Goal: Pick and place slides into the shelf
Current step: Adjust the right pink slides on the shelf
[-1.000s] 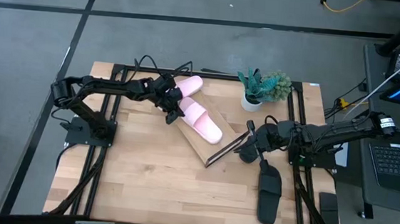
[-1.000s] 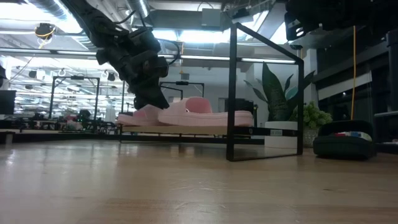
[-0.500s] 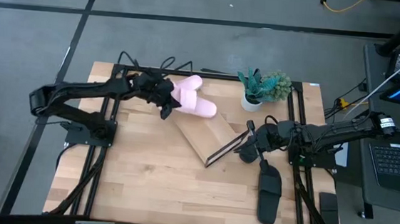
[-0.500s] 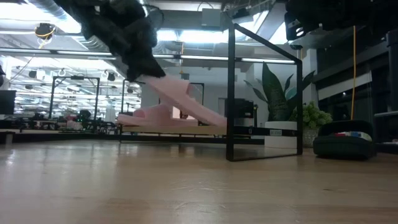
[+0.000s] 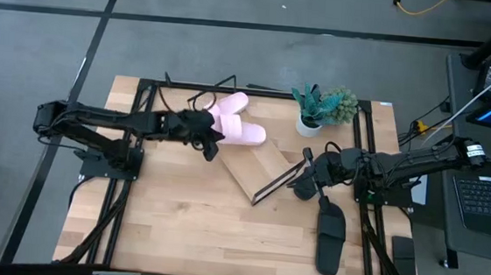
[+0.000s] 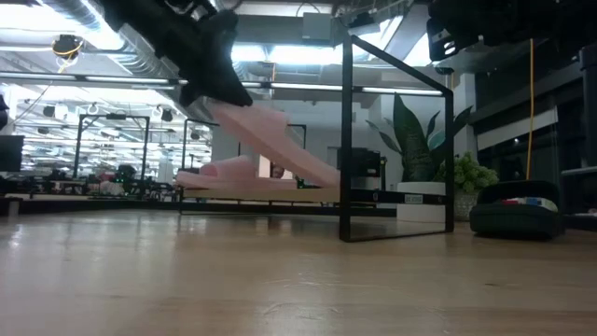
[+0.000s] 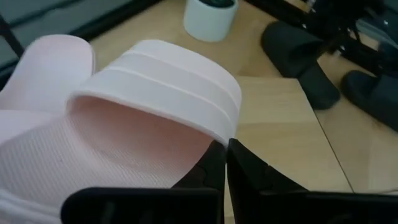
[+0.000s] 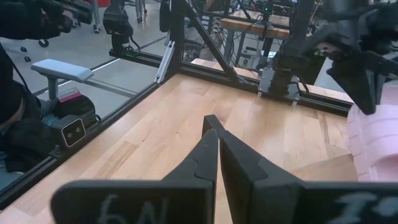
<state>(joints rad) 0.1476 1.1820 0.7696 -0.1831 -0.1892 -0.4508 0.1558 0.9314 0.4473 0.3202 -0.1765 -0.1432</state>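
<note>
1. Your left gripper (image 5: 211, 140) has its fingers closed on a pink slide (image 5: 244, 132), pinching its side edge beside the strap, as the left wrist view shows. The slide hangs tilted over the shelf's (image 5: 265, 166) far end, its low end close to the board.
2. The second pink slide (image 5: 229, 106) lies just beyond it, at or past the board's far edge; I can't tell whether it sits on the board.
3. Two black slides remain: one (image 5: 330, 236) lies on the table to the right, the other (image 7: 300, 48) sits beside it near the right arm.
4. Your right gripper (image 5: 305, 179) waits at the shelf's right corner, fingers pressed together, holding nothing.
5. Most of the board is bare. Mind the wire frame (image 6: 347, 131) and the plant pot (image 5: 309, 125) nearby.
</note>
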